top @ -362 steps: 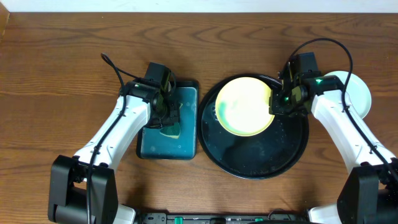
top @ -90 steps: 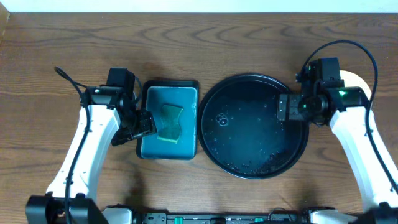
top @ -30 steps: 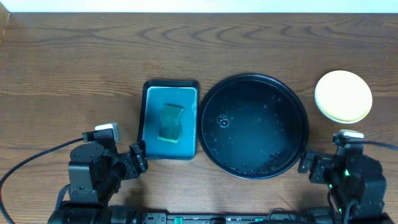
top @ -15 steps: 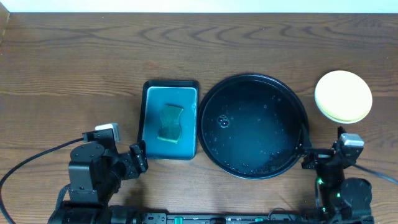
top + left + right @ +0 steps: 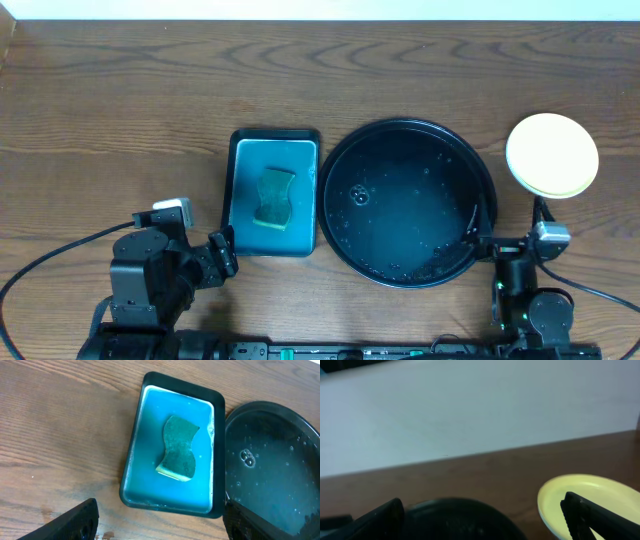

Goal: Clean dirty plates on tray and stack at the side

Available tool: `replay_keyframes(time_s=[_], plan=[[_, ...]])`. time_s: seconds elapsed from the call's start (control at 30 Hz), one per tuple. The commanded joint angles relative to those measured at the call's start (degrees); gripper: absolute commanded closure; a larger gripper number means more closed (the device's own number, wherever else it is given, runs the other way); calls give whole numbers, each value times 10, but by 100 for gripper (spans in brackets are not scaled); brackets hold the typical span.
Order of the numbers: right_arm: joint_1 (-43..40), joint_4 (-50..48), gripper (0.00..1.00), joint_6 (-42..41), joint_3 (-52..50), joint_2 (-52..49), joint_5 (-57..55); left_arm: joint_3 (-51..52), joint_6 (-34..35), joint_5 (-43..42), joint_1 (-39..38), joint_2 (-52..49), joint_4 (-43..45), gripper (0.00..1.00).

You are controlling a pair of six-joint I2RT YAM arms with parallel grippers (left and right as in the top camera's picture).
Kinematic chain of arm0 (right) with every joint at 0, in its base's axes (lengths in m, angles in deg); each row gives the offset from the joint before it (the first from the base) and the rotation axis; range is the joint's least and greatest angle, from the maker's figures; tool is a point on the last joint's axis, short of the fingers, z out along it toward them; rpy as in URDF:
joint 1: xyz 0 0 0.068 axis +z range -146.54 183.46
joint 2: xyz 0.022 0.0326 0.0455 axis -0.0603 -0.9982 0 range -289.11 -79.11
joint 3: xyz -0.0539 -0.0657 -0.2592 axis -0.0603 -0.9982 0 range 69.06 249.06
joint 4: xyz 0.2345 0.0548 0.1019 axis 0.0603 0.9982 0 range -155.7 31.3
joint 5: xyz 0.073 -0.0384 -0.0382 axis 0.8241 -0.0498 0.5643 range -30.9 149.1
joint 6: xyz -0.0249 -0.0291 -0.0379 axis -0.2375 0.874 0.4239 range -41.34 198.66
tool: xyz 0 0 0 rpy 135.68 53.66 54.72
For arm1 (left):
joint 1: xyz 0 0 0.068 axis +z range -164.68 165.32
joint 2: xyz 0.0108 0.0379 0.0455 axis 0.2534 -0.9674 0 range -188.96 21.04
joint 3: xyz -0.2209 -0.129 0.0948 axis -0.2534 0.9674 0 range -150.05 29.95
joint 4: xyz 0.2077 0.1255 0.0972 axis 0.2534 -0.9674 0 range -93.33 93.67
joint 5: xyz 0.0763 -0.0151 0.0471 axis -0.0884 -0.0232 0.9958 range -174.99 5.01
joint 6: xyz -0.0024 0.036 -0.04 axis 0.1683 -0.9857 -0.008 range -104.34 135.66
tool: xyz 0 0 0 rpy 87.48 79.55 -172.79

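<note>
The round black tray point(image 5: 408, 203) is wet and holds no plates. A pale yellow plate stack point(image 5: 552, 155) sits on the table to its right. The green sponge point(image 5: 273, 197) lies in a black basin point(image 5: 275, 133) of blue water left of the tray. My left gripper point(image 5: 222, 257) is drawn back near the front edge, open and holding nothing; its view shows the sponge point(image 5: 179, 448), the basin point(image 5: 131, 460) and the tray point(image 5: 280, 460). My right gripper point(image 5: 500, 245) rests open and bare at the front right, facing the yellow plate point(image 5: 585, 500) and the tray point(image 5: 455, 520).
Brown wooden tabletop point(image 5: 120, 100) all round. A white wall point(image 5: 470, 405) rises behind the table's far edge. Both arms are folded at the front edge, with cables trailing beside them.
The right arm has drawn further back and turned at the front right, now open. The left arm has also drawn back, and the yellow plate has moved off the tray to its right; the sponge and tray have not moved.
</note>
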Motion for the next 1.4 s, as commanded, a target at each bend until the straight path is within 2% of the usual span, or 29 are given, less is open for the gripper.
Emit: replay_keyframes(time_s=[0.0,0.1,1.37], plan=[[-4,16,1,51,-1,4,-4,3,-7,2,0,2,0,20],[-4,67,1,58,-1,4,-4,3,-7,2,0,2,0,20],[-4,68,1,62,-1,3,19,3,-7,2,0,2,0,20]])
